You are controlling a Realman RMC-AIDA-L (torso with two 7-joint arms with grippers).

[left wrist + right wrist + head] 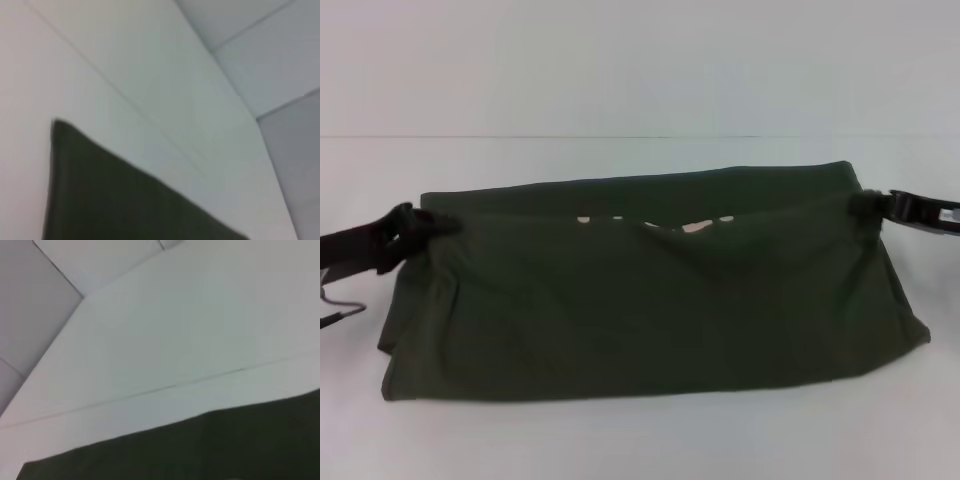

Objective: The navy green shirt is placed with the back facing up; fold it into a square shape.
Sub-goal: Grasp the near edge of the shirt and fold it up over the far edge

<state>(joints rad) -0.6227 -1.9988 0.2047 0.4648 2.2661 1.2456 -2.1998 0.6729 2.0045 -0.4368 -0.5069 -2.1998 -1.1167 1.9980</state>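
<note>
Olive navy green shirt [650, 300], one, two grippers pinching: left gripper [420, 228], right gripper [873, 207]

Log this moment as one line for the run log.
shirt: partly folded on table | left gripper: pinching left edge | right gripper: pinching right edge | fold: unfinished

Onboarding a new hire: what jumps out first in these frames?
The navy green shirt, partly folded, fills the middle of the white table. The left gripper and right gripper pinch its left and right upper edges, lifting them. Pale patches of a print show along the lifted edge.
</note>
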